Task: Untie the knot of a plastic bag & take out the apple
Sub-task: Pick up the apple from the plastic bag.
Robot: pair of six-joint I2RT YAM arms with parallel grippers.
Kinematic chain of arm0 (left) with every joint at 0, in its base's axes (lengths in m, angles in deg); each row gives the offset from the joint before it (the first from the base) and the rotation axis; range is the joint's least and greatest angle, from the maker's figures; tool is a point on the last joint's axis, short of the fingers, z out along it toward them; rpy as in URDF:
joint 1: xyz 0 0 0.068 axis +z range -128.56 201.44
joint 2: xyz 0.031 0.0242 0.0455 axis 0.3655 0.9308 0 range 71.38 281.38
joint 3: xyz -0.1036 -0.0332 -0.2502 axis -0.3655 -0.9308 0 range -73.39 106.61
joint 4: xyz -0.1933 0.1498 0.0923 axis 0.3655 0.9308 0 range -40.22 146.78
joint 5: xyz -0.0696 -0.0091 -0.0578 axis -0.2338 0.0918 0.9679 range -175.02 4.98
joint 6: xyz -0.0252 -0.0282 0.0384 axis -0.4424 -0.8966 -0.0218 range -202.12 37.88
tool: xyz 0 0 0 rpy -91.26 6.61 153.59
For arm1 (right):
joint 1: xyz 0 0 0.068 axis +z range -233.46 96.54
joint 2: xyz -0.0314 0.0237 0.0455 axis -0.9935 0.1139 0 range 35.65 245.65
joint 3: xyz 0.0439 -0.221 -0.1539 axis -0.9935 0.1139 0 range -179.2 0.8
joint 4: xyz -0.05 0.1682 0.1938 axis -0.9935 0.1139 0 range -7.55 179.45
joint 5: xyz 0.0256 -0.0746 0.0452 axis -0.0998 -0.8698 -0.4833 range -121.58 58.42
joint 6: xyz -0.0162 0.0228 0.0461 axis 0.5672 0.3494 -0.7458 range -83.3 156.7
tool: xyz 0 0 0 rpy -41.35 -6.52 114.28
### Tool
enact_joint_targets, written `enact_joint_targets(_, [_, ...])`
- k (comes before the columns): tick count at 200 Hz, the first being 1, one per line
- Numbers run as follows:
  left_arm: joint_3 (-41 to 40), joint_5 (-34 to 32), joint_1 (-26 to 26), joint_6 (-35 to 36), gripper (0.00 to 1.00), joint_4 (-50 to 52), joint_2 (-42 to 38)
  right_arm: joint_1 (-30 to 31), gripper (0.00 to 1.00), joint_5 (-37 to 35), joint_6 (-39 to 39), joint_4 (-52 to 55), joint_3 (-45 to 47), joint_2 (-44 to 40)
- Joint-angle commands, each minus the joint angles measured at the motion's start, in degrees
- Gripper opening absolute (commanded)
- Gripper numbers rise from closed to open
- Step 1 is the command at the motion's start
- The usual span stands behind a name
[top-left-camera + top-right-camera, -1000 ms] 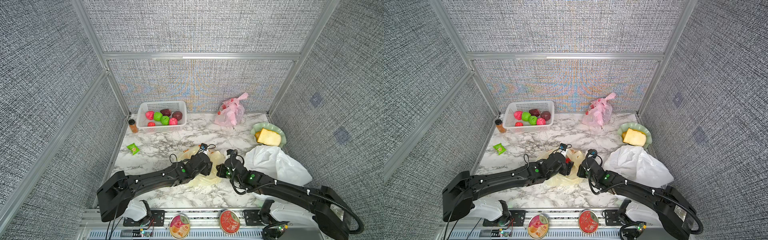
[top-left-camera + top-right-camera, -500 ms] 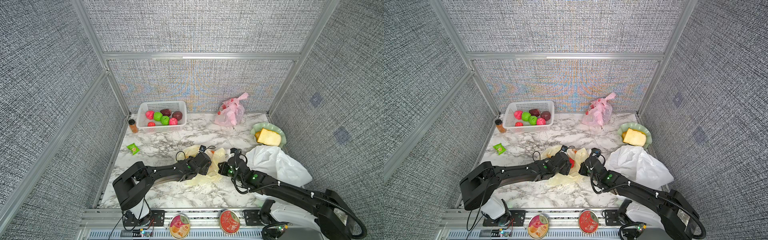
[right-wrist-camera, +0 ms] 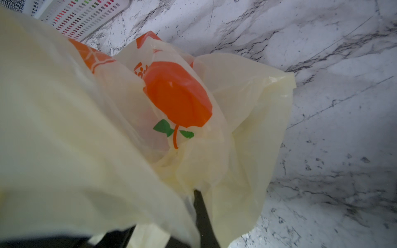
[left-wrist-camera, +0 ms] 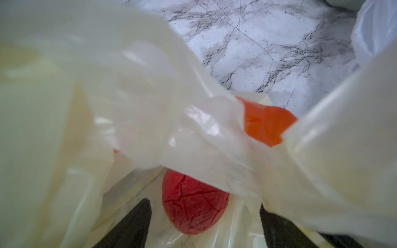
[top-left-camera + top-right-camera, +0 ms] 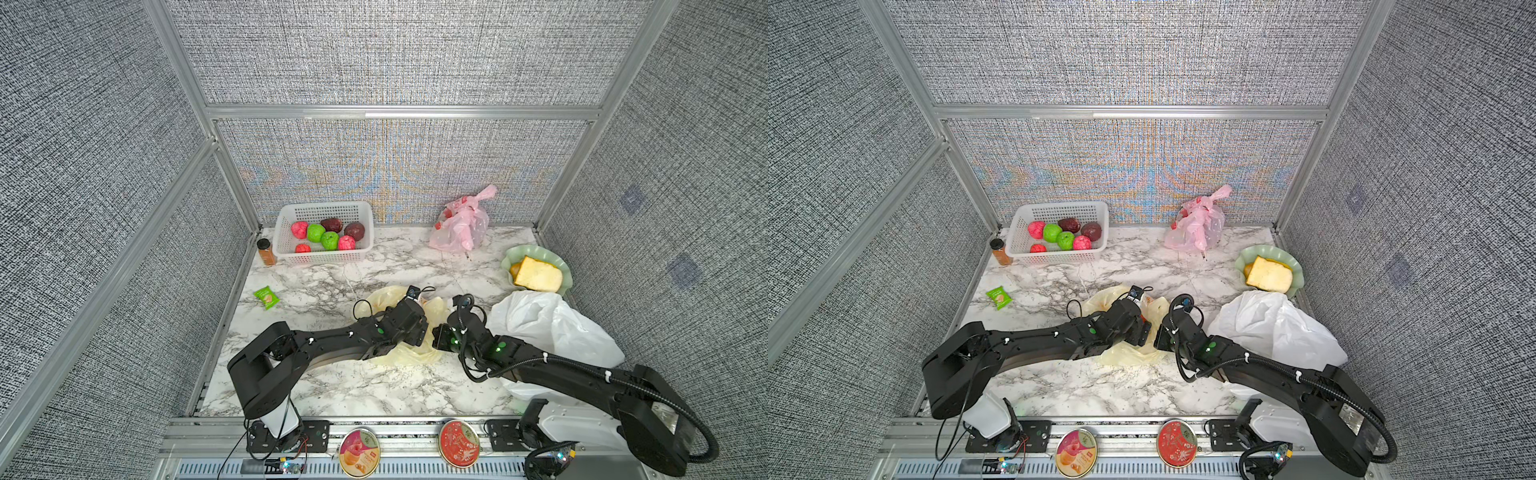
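Note:
A cream plastic bag [image 5: 409,358] [image 5: 1128,355] with orange print lies mid-table. My left gripper [image 5: 420,330] [image 5: 1143,329] reaches into its mouth. In the left wrist view the red apple [image 4: 194,206] sits on the plastic between the open left gripper's [image 4: 204,207] two dark fingers [image 4: 137,223], a small gap on each side. A loose band of plastic crosses above the apple, and I cannot make out a knot. My right gripper [image 5: 437,334] [image 5: 1158,337] [image 3: 196,194] is shut on a fold of the bag [image 3: 178,101] beside the left one.
A white basket [image 5: 324,258] of fruit, a spice jar [image 5: 266,251] and a pink bag [image 5: 461,226] stand at the back. A green packet [image 5: 266,297] lies at the left. A green plate [image 5: 509,259] with bread and a white bag [image 5: 548,328] crowd the right arm.
The left jaws have widened a little around the apple. The left arm's rear links have swung in towards the table. The right gripper still pinches the bag in about the same place.

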Motion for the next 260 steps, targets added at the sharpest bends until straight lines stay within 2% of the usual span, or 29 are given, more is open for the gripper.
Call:
enact_joint_targets(1, [0.4, 0.1, 0.5, -0.9, 0.82, -2.3, 1.9, 0.0, 0.0, -1.4, -0.3, -0.5, 0.2, -0.8])
enact_joint_targets(52, [1.8, 2.5, 2.4, -1.5, 0.81, -4.0, 8.7, -0.1, 0.0, -2.3, -0.5, -0.3, 0.9, -2.3])
enact_joint_targets(76, [1.6, 2.4, 2.4, -1.3, 0.77, -3.6, 8.1, -0.1, 0.0, -2.8, -0.5, 0.2, 1.4, -2.9])
enact_joint_targets(133, [-1.7, 1.1, 2.3, -0.3, 0.67, -1.2, -1.6, -0.3, 0.0, -4.4, 0.6, -0.1, 0.7, -2.6])
enact_joint_targets(186, [-4.0, 1.3, 2.3, 0.9, 0.66, 4.2, -11.6, -1.2, 0.0, -3.1, 1.5, -0.5, -1.4, -0.6])
enact_joint_targets(208, [-6.3, 2.3, 2.3, 1.7, 0.66, 2.4, -14.5, -1.6, 0.0, -2.2, 2.1, -0.3, -3.0, 0.7])
enact_joint_targets(234, [-6.1, 4.1, 2.4, 1.6, 0.69, -0.5, -11.6, -1.7, 0.0, -1.1, 2.5, 0.4, -4.1, 1.4])
enact_joint_targets(260, [2.2, 3.8, 2.4, -2.2, 0.77, 6.8, -3.5, -1.7, 0.0, -0.2, 1.7, 0.5, -3.9, 1.5])
